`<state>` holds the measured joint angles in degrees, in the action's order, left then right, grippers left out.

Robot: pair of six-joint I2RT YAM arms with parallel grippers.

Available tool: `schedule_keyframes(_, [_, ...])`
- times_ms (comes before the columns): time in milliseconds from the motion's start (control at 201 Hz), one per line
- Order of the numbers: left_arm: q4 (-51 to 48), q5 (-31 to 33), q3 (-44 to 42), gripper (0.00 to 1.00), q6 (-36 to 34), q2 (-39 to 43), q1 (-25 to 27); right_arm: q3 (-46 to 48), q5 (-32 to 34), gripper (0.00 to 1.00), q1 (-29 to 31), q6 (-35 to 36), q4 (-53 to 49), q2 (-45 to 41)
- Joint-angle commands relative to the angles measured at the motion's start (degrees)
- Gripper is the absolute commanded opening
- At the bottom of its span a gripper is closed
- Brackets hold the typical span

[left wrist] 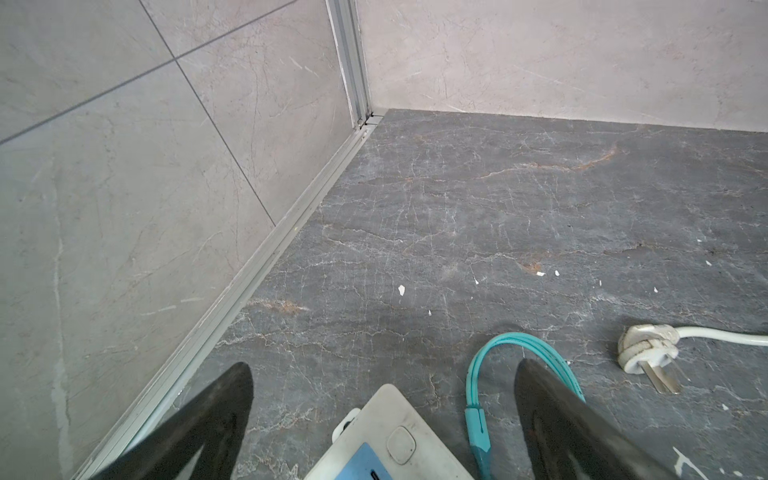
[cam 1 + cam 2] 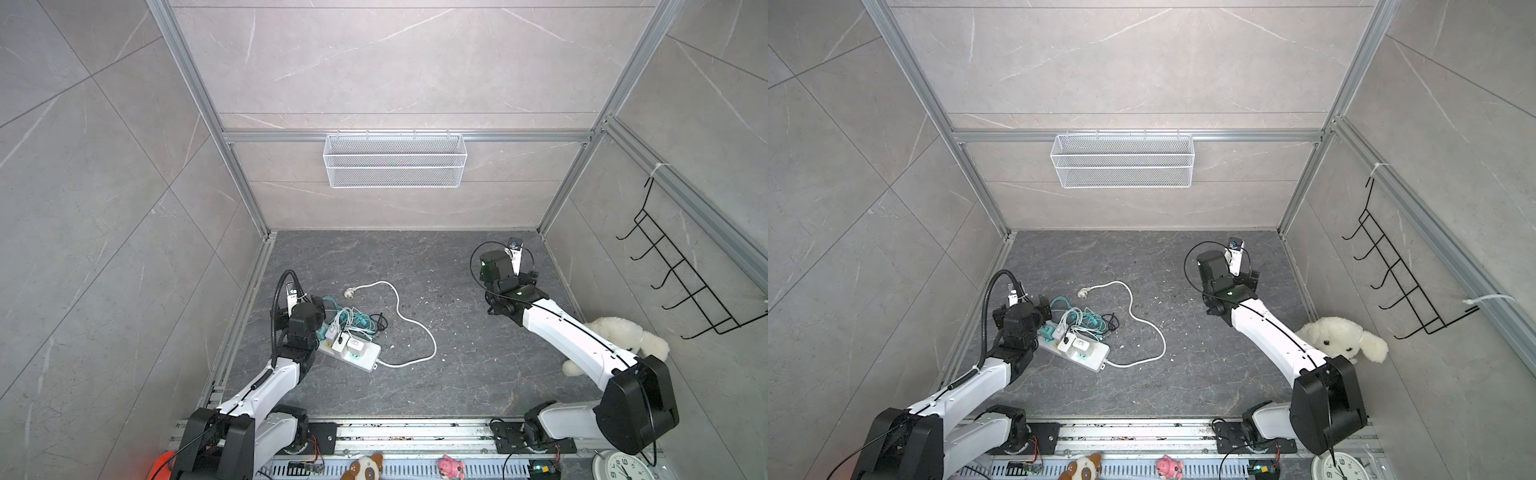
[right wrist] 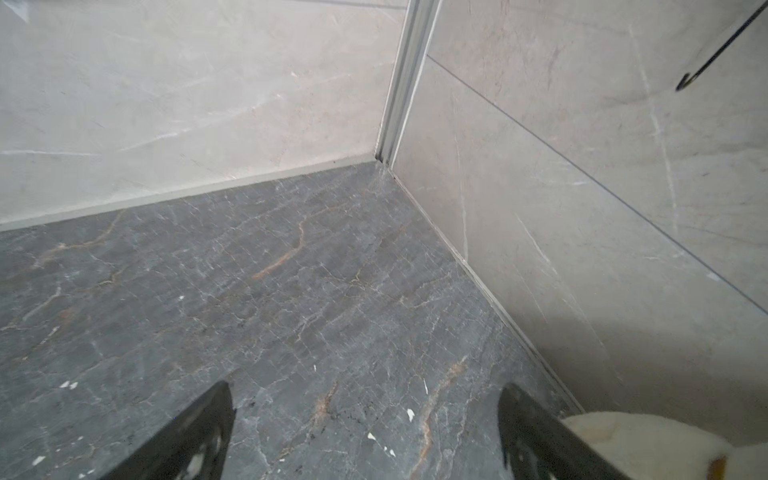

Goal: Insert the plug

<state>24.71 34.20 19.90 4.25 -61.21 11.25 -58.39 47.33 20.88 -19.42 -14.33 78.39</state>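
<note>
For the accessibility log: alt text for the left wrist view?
Open left end effector over the end of a white power strip on a grey floor. A teal cable lies beside the strip; a white plug lies loose nearby, prongs bare.

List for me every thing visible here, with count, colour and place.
power strip: 1, white, floor, by left gripper
chargers: several, white, teal, in strip
plug: 1, white, loose on floor
cables: tangle, teal, white, black, beside strip
wire basket: 1, white, back rail
hook rack: 1, black, right wall
plush dog: 1, white, by right arm
pink toy: 1, front rail
brown-white toy: 1, front rail
clock: 1, white, front right
left gripper: 1, black, open
right gripper: 1, black, open, over floor
</note>
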Motion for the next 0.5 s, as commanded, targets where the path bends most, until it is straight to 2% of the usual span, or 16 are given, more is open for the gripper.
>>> schedule_keyframes(0, [5.3,-4.0,-1.6,1.0,-4.1,1.0,-2.4,1.8,-9.2,0.99,-1.6,3.5,4.6,-4.6])
schedule_keyframes(114, [12.2,-9.1,-4.7,0.99,-3.6,-0.3,-4.4,12.6,-19.6,0.99,-3.6,8.1,23.8,-11.0])
schedule_keyframes(244, [19.2,-11.8,-6.7,0.99,-5.5,-4.0,-5.2,21.0,-25.2,0.99,-3.5,17.6,41.4,-12.1])
schedule_keyframes(299, [20.2,-12.5,-6.7,0.99,-6.5,-6.1,-5.1,23.9,-24.0,0.99,-3.5,18.2,47.4,-10.8])
schedule_keyframes(493, [28.0,-15.1,-7.4,0.99,-7.5,-12.2,-5.2,30.9,-23.4,0.99,-3.6,20.6,56.6,-6.1])
